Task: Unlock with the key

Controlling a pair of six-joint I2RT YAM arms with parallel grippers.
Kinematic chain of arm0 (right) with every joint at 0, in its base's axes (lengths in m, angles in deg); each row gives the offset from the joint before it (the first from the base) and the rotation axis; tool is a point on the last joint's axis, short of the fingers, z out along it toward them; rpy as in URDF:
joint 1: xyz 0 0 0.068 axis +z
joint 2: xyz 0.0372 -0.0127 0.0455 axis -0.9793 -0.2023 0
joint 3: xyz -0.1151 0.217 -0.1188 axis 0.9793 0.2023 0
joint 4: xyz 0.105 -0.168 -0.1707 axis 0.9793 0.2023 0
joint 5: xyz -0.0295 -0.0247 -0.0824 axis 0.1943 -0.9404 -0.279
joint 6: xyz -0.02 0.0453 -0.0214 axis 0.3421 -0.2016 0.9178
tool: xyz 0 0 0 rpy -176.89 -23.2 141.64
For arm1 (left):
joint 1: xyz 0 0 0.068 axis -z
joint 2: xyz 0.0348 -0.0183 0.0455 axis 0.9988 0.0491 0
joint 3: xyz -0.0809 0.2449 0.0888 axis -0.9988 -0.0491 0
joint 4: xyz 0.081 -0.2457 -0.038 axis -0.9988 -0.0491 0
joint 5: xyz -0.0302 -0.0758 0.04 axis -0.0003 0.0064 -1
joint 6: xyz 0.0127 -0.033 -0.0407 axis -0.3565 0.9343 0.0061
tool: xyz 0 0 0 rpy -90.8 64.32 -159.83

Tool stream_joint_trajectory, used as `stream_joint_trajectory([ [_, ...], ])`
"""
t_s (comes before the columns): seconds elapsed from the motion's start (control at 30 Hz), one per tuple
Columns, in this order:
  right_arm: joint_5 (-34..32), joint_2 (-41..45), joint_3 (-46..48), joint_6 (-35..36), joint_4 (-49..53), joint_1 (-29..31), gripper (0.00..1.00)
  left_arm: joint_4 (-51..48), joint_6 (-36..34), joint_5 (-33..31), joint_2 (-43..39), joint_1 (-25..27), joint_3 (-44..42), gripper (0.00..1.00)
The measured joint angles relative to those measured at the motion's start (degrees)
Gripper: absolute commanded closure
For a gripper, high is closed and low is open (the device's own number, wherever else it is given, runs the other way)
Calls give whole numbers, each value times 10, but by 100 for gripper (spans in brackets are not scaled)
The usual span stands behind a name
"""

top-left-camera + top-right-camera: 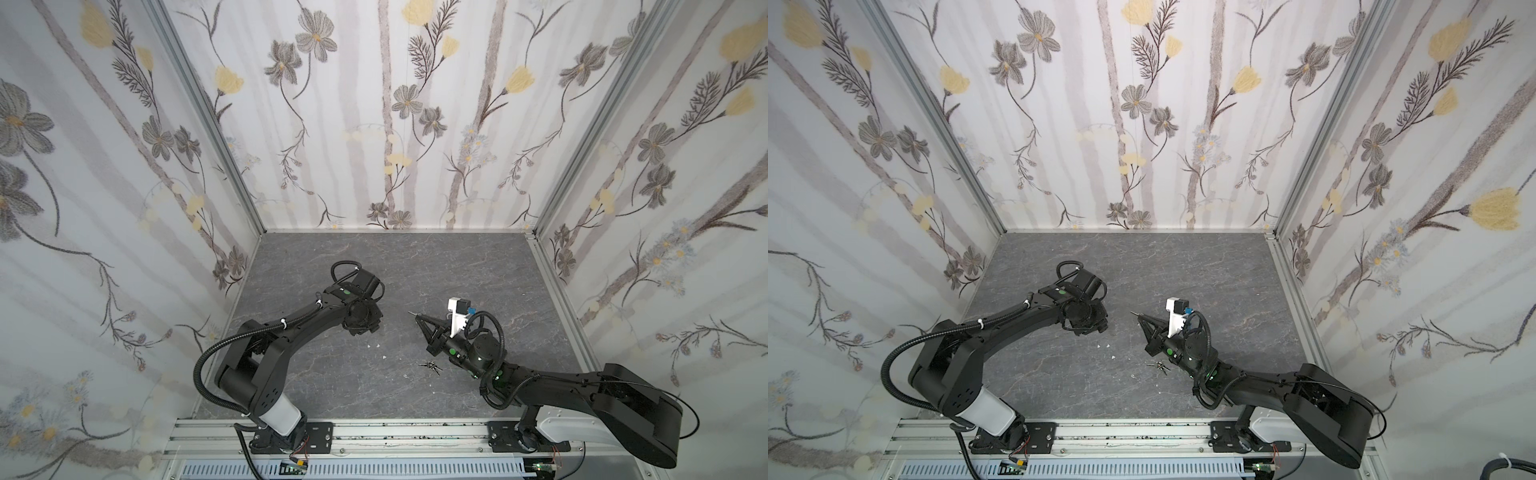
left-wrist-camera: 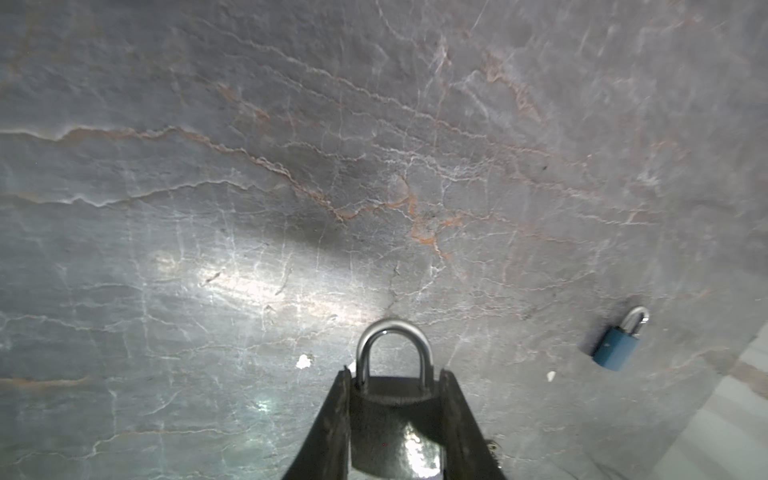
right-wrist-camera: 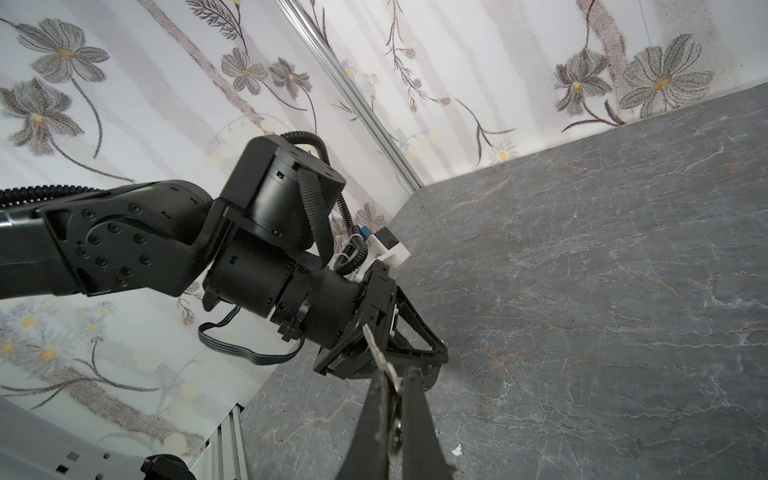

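1. jaws of the right gripper (image 3: 395,372) are pressed together on the head of a silver key (image 3: 380,357). its blade sticks out past the tips, aimed toward the other arm. in both top views the blade shows only as a thin sliver beyond the tips.
2. jaws of the left gripper (image 2: 395,372) stand narrowly apart, clamped on the two sides of a dark padlock (image 2: 395,415). both legs of its silver shackle run down into the body, and the shackle points away from the wrist. whether the padlock touches the surface cannot be told.
3. in both top views the two grippers are apart, with bare surface between them. the left wrist bends downward and hides its own tips and the padlock.
4. a blue padlock (image 2: 617,347) with a steel shackle lies flat on the surface in the left wrist view, well apart from the dark one.
5. a small dark bunch (image 1: 432,365) of keys lies just beside the right wrist in both top views.
6. a few white flecks (image 1: 374,345) are scattered on the surface between the arms.
7. the table (image 1: 415,266) has a dark grey stone look with pale and rust-coloured veins. a patch of glare shows in the left wrist view.
8. three walls (image 1: 395,104) close it in, white with grey and yellow flowers, joined at the rear corners by aluminium posts (image 1: 208,116).
9. an aluminium rail (image 1: 395,432) along the near edge carries both arm bases.
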Motion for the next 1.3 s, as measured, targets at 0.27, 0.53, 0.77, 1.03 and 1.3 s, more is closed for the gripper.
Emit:
stream_joint_trajectory([
  [0.27, 0, 17, 13, 0, 22, -3, 100, -64, -91, -24, 85, 19, 43, 90],
  [0.53, -2, 20, 15, 0, 25, -7, 100, -106, -132, -81, 116, 45, 73, 60],
  [0.77, -2, 37, 16, -3, 47, -12, 100, -109, -132, -87, 77, 44, 73, 47],
  [1.03, 11, 94, 20, -11, 65, -33, 100, -35, -130, -72, -97, 43, 28, 47],
  [1.3, 80, 101, 21, -63, 43, -72, 100, 282, -100, 50, -283, 36, -141, 36],
])
